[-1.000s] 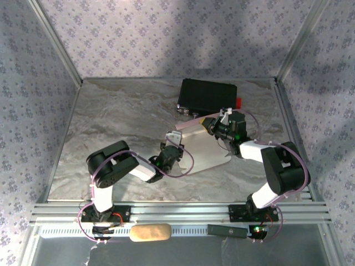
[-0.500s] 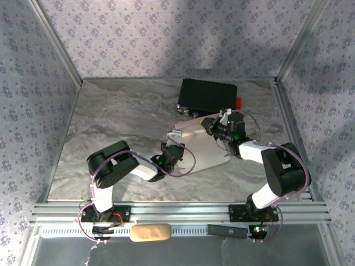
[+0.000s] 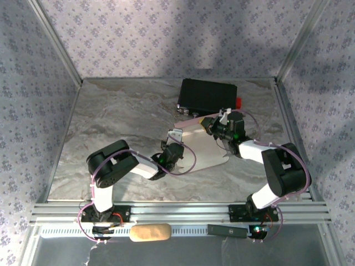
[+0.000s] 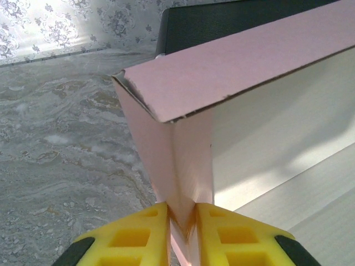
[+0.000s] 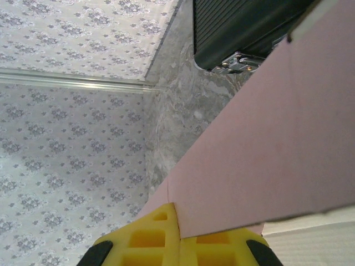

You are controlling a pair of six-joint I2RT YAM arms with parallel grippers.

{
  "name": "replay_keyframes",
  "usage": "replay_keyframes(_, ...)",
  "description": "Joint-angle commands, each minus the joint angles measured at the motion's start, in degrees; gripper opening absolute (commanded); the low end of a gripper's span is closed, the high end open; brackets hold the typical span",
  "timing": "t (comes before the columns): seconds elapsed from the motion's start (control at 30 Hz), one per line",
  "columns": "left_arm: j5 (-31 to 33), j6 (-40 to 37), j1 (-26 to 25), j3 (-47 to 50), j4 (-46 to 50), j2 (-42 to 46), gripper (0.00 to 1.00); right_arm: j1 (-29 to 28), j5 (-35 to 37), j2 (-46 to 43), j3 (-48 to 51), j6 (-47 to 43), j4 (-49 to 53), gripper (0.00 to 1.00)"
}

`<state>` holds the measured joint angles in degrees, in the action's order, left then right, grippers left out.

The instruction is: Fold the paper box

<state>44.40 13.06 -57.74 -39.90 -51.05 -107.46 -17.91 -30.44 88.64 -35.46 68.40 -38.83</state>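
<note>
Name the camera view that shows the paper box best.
Left wrist: the paper box shows its folded corner, pink outside, white inside. Top external shows it whole but small; right wrist, one flat pink wall.

The paper box (image 3: 206,148) lies half-folded, right of centre in the top view. It is thin card, pink outside and pale whitish inside. Its base lies flat, while the far wall and left side wall stand raised, meeting at a creased corner.
</note>
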Motion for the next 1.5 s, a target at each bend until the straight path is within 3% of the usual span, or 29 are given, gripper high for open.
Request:
replay_keyframes(0.0, -1.52, 0.17, 1.03, -3.43, -1.28, -1.13, 0.26, -3.16, -7.64, 1.55, 1.45, -0.31, 10.22, 0.00)
replay_keyframes(0.17, -1.54, 0.74, 1.38, -3.60, -1.38, -1.51, 0.04, -3.10, -7.30, 1.35, 1.59, -0.08, 10.53, 0.00)
replay_keyframes(0.23, -0.78, 1.08, 1.40, -4.06, -0.24, -1.61, 0.00, -3.15, -7.27, 1.12, 1.58, 0.05, 10.58, 0.00)
replay_keyframes(0.4, 2.17, 2.57, 1.28, -4.99, 3.46, -1.52, 0.00, -3.18, -6.49, 0.47, 1.69, 0.37, 11.34, 0.00)
replay_keyframes(0.63, 12.02, 8.92, 0.08, -8.59, 16.57, -0.77, 0.00, -3.27, -4.83, -0.95, 1.98, 2.31, 12.53, 0.00)
replay_keyframes(0.83, 8.60, 7.32, 0.37, -5.89, 10.22, -0.91, 0.00, -3.32, -4.45, -2.10, 0.29, 1.91, 17.39, 0.00)
replay_keyframes(1.0, 1.19, 4.53, 2.26, -2.52, 1.80, 0.19, 0.18, -3.28, -4.88, -2.07, 0.04, 2.26, 18.17, 0.00)
replay_keyframes(1.1, -2.04, 2.32, 3.22, -1.94, -1.40, 0.32, 0.20, -3.27, -5.07, -1.78, -0.35, 2.71, 19.11, 0.00)
replay_keyframes(1.47, -1.78, -0.18, 4.79, -1.67, -6.36, -1.16, 0.24, -3.38, -3.41, -1.45, -2.96, 4.99, 23.08, 0.00)
